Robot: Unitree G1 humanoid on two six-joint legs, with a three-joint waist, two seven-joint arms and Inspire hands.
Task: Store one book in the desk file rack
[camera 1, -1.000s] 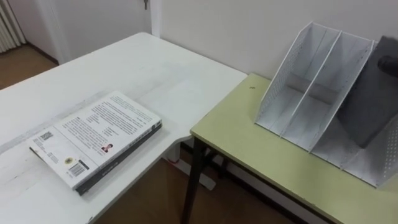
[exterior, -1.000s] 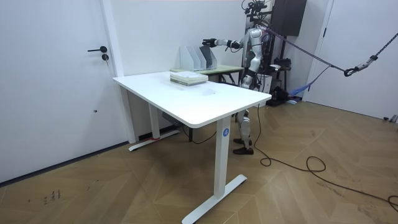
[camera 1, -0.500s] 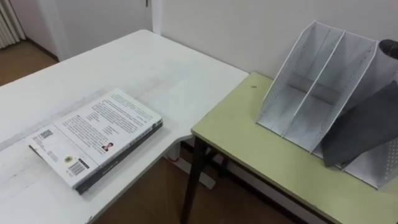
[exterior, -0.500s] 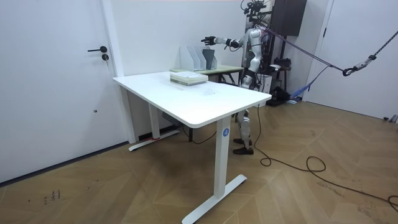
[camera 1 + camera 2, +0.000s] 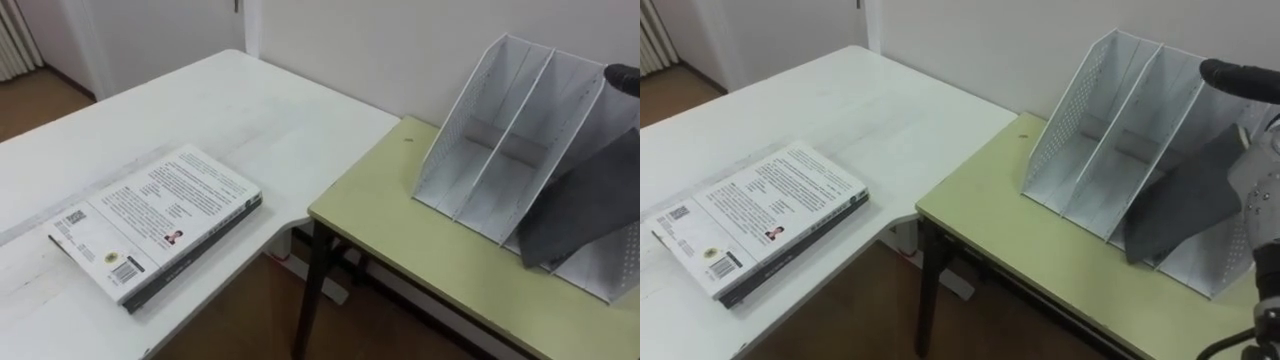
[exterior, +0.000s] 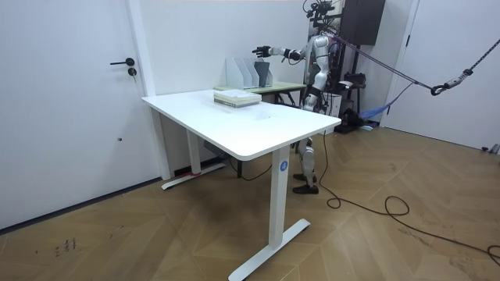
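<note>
Right hand (image 5: 1240,76) open: fingers straight and spread, one dark finger lying over the top right corner of the file rack (image 5: 497,120). The grey book (image 5: 590,205) sits in the third compartment from the left. It is tilted, long axis rising from the front lower left to the upper right. Rack stands by the wall on the green table (image 5: 400,235), front strip bare. Book stack (image 5: 150,215) lies on the white desk (image 5: 250,110), well apart.

Dk-grey bk (image 5: 585,205), wht perforated rack (image 5: 452,125)

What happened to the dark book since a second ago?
The dark grey book tipped lower into the third slot of the white metal file rack, and the right hand let go, fingers now straight. The white-covered book on the white table stayed put.
</note>
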